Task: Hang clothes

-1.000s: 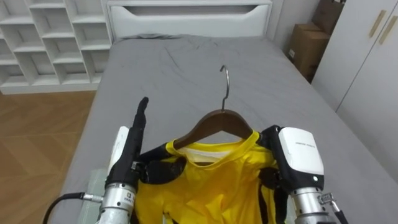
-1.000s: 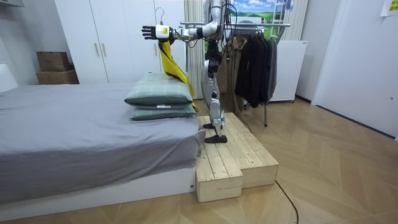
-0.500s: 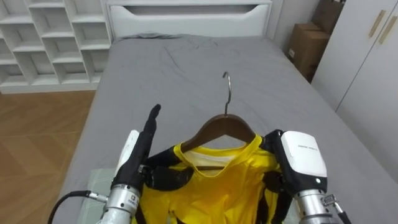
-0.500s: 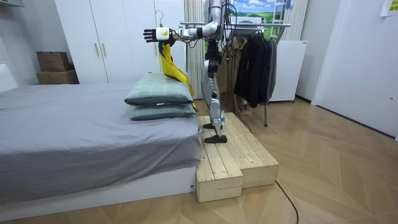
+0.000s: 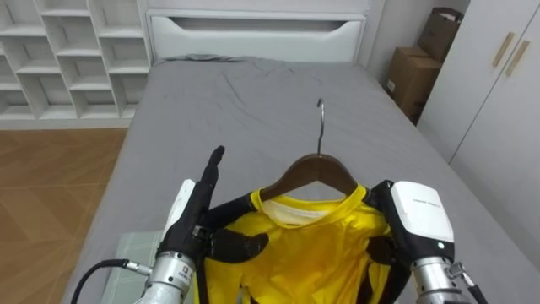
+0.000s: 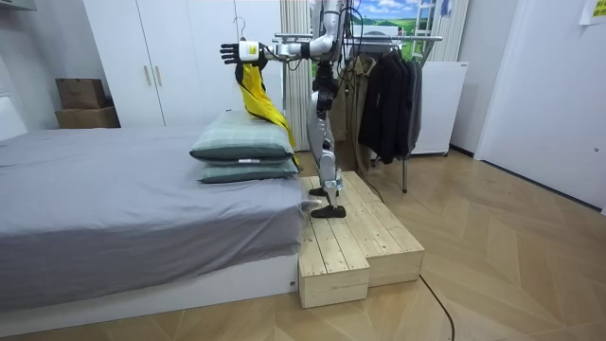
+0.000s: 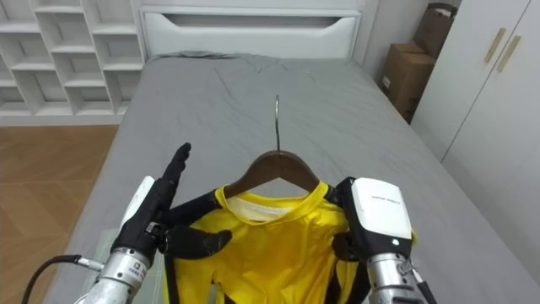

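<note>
A yellow shirt (image 5: 295, 245) hangs on a wooden hanger (image 5: 308, 169) whose metal hook (image 5: 320, 118) points up, held high in front of me over the grey bed (image 5: 253, 93). My left hand (image 5: 196, 211) is at the shirt's left shoulder, its fingers straight and pointing forward and its thumb lying on the cloth. My right hand (image 5: 418, 221) is curled round the shirt's right shoulder, the back of the hand facing me. In the room view I stand on a wooden platform (image 6: 355, 242) at the bed's foot, both arms stretched out with the shirt (image 6: 256, 99).
Two stacked pillows (image 6: 244, 147) lie on the bed end just below the shirt. A clothes rack (image 6: 398, 38) with dark garments (image 6: 388, 99) stands behind me. White shelves (image 5: 59, 51) flank the bed's left; cardboard boxes (image 5: 413, 72) and wardrobe doors are on its right.
Both hands have moved the hanger and shirt slightly to the right. The eye view has shifted a little. The hold on the shirt looks the same.
</note>
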Controlling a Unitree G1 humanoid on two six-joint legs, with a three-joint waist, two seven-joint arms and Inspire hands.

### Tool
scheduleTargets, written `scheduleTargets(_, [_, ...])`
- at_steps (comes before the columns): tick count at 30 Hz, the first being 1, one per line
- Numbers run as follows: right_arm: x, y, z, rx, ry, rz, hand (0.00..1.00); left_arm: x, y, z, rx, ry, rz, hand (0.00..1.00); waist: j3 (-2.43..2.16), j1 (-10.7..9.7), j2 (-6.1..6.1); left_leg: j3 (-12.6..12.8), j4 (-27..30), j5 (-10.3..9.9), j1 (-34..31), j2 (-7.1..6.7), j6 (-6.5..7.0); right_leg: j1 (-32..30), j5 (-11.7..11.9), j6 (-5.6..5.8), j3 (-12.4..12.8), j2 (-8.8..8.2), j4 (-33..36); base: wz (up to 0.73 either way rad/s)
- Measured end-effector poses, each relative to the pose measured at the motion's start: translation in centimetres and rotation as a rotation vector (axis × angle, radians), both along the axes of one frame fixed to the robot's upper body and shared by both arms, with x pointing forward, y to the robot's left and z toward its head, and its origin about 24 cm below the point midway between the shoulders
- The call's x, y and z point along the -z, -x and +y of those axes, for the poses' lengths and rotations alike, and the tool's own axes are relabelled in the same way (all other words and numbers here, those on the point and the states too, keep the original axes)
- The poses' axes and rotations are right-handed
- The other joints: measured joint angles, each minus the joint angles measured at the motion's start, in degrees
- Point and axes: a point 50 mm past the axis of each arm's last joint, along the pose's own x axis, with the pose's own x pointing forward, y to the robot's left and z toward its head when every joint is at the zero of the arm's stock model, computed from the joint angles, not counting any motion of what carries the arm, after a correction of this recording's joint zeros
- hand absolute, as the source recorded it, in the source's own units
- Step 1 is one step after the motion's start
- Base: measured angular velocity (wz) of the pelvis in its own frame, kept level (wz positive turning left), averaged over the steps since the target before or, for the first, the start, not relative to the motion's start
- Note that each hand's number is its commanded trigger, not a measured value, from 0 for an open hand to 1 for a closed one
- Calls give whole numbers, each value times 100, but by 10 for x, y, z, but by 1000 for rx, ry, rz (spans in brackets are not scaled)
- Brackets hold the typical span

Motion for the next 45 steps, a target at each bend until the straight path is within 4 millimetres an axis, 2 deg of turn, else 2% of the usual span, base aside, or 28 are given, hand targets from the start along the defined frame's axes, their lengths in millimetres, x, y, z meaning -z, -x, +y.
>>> scheduleTargets(6, [6,-1,-4,14,12,30,100,3,0,1,2,-4,13,0,91,21,-14,12,-6,3,-13,-5,5,-19,-7,8,18,-1,-10,0])
scheduleTargets(10, [12,-1,-7,30,16,57,100,4,0,2,-1,26,25,0,92,28,-17,12,-20,3,-6,-9,5,-26,-15,14,36,-2,-13,0])
scheduleTargets(16, [8,-6,-15,43,43,49,100,4,0,8,-4,0,31,0,79,-37,-28,-17,-18,3,-103,-11,5,-132,-14,13,-35,-17,19,3])
scheduleTargets(18, [6,-7,-19,53,45,43,100,4,0,8,-4,2,31,0,54,-54,-50,-20,-20,3,-93,-10,5,-127,-13,13,-40,-18,24,0])
scheduleTargets(23, [4,-8,-25,67,42,39,100,7,1,10,-10,-9,41,0,47,-22,-60,11,-44,3,-39,-11,5,-99,-10,10,-27,-23,26,-1])
scheduleTargets(31, [1,-8,-30,82,59,24,100,33,13,26,-53,-60,149,0,40,-130,-51,18,-22,3,3,-10,5,-31,-10,10,-42,-24,25,1])
scheduleTargets(34, [-1,-9,-33,89,69,18,100,41,20,35,-83,-66,185,0,19,-162,-33,18,-7,3,2,-11,5,-27,-10,10,-43,-24,24,0])
scheduleTargets(36, [-3,-9,-36,96,75,11,100,49,23,45,-123,-73,222,0,-26,-166,-3,15,1,3,19,-9,6,0,-10,10,-42,-21,23,0])
scheduleTargets(38, [-4,-9,-38,101,77,6,100,57,27,53,-155,-79,258,0,-46,-167,31,23,1,5,63,-10,9,34,-10,10,-41,-23,28,0])
scheduleTargets(45, [-6,-10,-41,111,80,0,100,69,38,72,-242,-87,315,0,-50,-158,41,24,-34,8,70,-12,14,45,-12,11,-43,-21,35,0])
